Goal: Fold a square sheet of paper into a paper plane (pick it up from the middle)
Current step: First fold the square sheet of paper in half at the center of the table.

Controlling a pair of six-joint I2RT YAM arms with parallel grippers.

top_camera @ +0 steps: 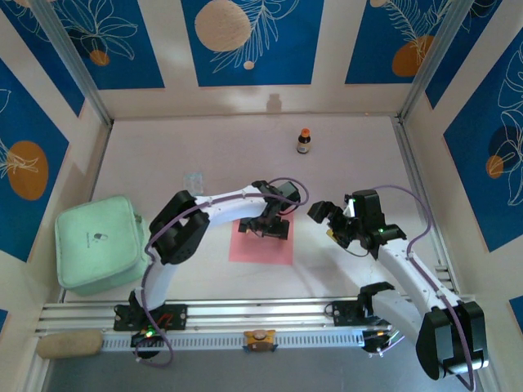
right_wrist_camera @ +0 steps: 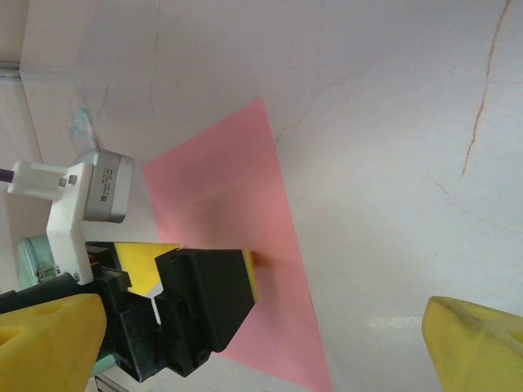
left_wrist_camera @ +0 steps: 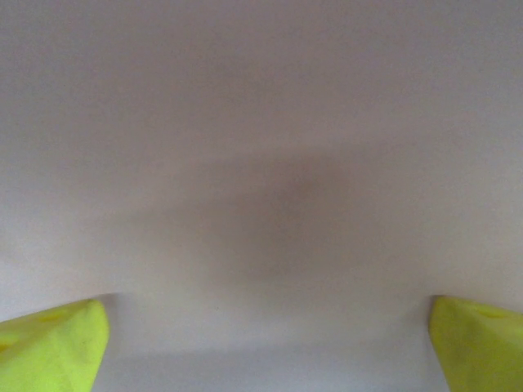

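The square sheet of paper (top_camera: 261, 245) lies flat on the table in front of the arm bases; in the right wrist view the salmon-pink sheet (right_wrist_camera: 237, 196) runs diagonally. My left gripper (top_camera: 268, 228) points down over the sheet's far half, open, and one yellow pad (right_wrist_camera: 254, 273) touches the paper. Its wrist view is a blurred pale surface very close up, with the left gripper (left_wrist_camera: 265, 351) spread wide and a yellow fingertip (left_wrist_camera: 49, 347) in each lower corner. My right gripper (top_camera: 325, 222) hovers open to the right of the sheet, holding nothing; its fingertips (right_wrist_camera: 478, 347) frame the view.
A mint-green case (top_camera: 98, 243) stands at the left edge. A small dark bottle with an orange cap (top_camera: 304, 141) stands at the back. A pale translucent packet (top_camera: 194, 179) lies behind the left arm. A metal rail (top_camera: 261, 314) runs along the near edge.
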